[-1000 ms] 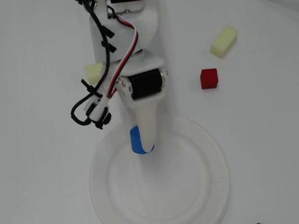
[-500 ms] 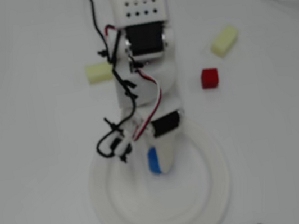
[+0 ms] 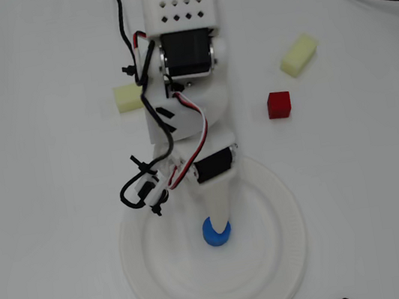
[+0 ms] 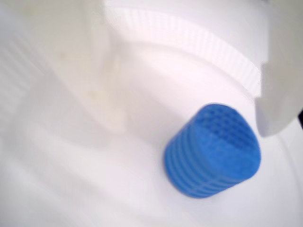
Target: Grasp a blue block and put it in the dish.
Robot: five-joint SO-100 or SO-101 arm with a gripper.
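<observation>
I see my claw (image 3: 217,226) spread open over the dish (image 3: 280,273); the blue block (image 3: 216,233) lies free inside it at the fingertip. Red cube (image 3: 279,104) and yellow blocks (image 3: 298,55) sit well behind, nothing obstructing.

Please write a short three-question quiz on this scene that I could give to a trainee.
1. True or false: the blue block lies outside the dish.
2. How many pale yellow blocks show in the overhead view?
3. Which lies nearer the dish in the overhead view: A) the red cube, B) the right-hand yellow block?

Key: 1. False, it is inside the dish, beside the gripper. 2. Two; the left yellow block is partly hidden by the arm. 3. A.
</observation>
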